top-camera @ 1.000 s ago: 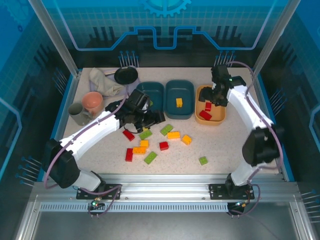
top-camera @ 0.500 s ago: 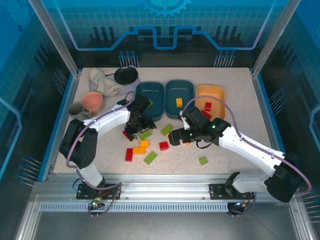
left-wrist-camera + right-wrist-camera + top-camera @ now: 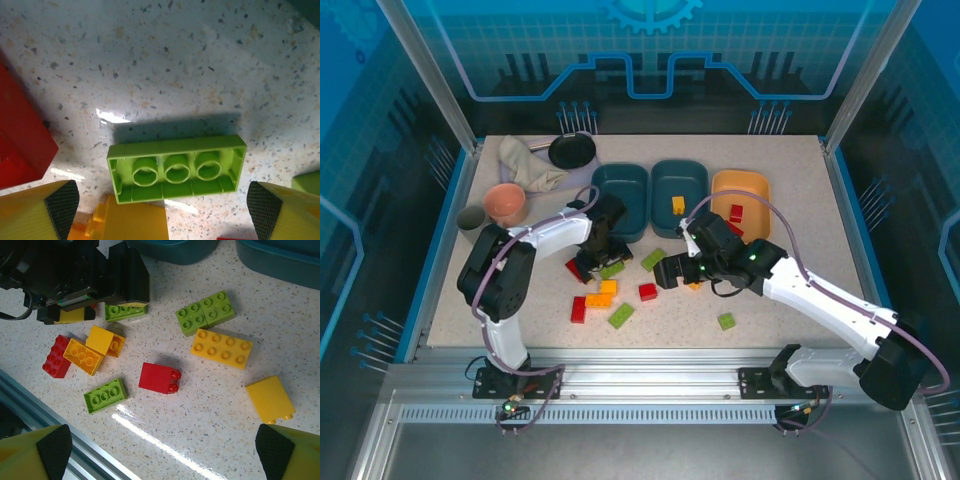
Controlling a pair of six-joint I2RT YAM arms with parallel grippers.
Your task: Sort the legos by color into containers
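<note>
The left gripper [image 3: 162, 205] hangs with its jaws spread wide and nothing in them, right over an upturned green oblong brick [image 3: 177, 172]. That brick lies about the middle of the tabletop [image 3: 790, 320], just on the near side of the left teal tub [image 3: 620, 190]. In the wrist view it sits slightly ahead of the fingertips, its long axis running from one pad toward the other. I'd guess the wrist needs a quarter turn to bite across it. A red brick [image 3: 20, 145] and a yellow brick [image 3: 132, 220] crowd it. The right gripper [image 3: 163, 447], equally spread and empty, hovers nearer the right edge, so the left is closer.
</note>
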